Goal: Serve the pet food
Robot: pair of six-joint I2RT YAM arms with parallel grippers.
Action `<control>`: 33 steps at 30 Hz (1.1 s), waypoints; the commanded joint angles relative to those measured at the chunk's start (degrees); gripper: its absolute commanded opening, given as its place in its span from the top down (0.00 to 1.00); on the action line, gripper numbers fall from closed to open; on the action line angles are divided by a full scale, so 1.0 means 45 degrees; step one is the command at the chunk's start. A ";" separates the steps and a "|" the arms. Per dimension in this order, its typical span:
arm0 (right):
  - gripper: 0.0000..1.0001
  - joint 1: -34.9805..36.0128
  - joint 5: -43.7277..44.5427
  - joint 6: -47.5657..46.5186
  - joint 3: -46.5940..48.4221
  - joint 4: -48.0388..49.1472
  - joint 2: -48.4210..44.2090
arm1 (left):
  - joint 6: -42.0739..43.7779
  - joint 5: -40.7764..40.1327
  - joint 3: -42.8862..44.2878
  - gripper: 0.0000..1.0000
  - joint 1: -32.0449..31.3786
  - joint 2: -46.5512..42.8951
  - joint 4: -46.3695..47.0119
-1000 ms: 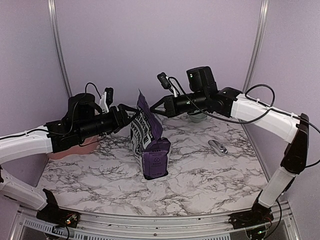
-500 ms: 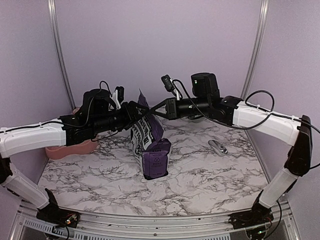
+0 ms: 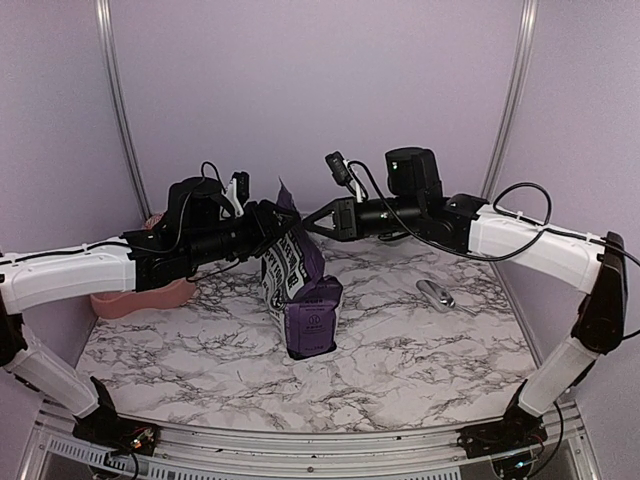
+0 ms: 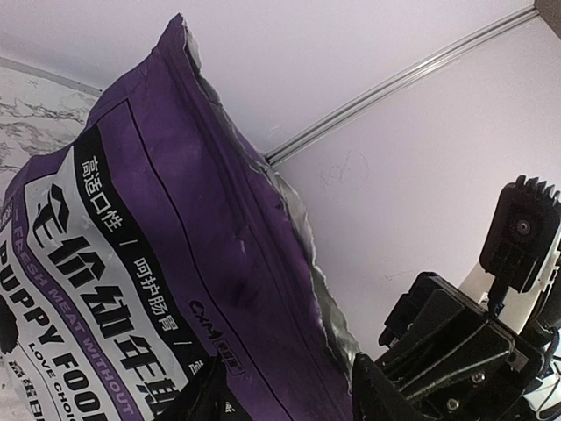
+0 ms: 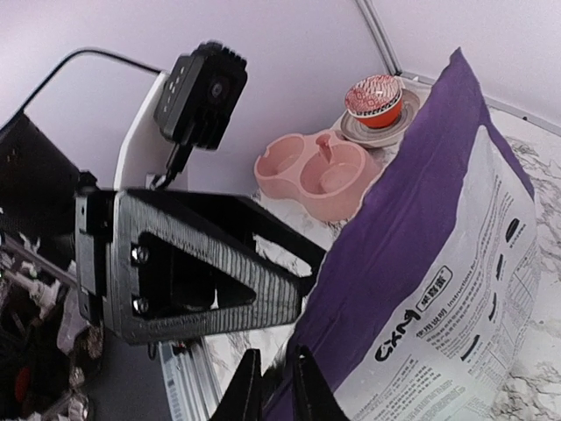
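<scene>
While both arms stretched toward it from the two sides, the pet food bag (image 3: 290, 265) stood on the marbled counter (image 3: 420, 350), to the right of the pink double bowl (image 3: 140, 298) and clearly apart from it. It was a large purple bag with folded sides, and at its foot a purple fold stood out toward the near edge. Its front carried a white panel with black Chinese characters and the words "PUPPY FOOD". In the left wrist view the inside of the open top edge looked silver.

The left claw (image 3: 283, 222) was at the top of the bag, its fingers apart with the purple corner between them; I could not tell if they pressed it. The right claw (image 3: 308, 224) met the same edge from the opposite side, its fingers almost together, with a thin strip of the bag between them.

A metal scoop (image 3: 435, 293) lay farther right of the pink bowl, beyond the bag.
</scene>
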 commanded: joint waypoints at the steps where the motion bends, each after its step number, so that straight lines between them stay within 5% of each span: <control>1: 0.80 0.0055 -0.0182 -0.0725 0.0401 -0.1625 -0.0456 | -0.0060 -0.0092 0.0335 0.51 -0.0060 0.0157 0.0561; 4: 0.69 0.0056 0.0226 -0.1330 0.0795 -0.2575 -0.0494 | -0.0046 -0.0026 0.0435 0.51 -0.0065 0.0309 0.0649; 8: 0.67 0.0055 0.0553 -0.1754 0.0900 -0.3272 -0.0695 | -0.0021 0.0088 0.0639 0.50 -0.0065 0.0474 0.0696; 19: 0.99 0.0058 -0.0084 -0.1628 0.0338 -0.2798 -0.0828 | 0.0057 0.0194 0.0983 0.50 -0.0069 0.0842 0.0730; 33: 1.00 -0.0428 -0.1912 -0.0319 -0.1092 -0.0081 -0.1182 | 0.0136 0.0183 0.0674 0.79 -0.0070 0.0605 0.0730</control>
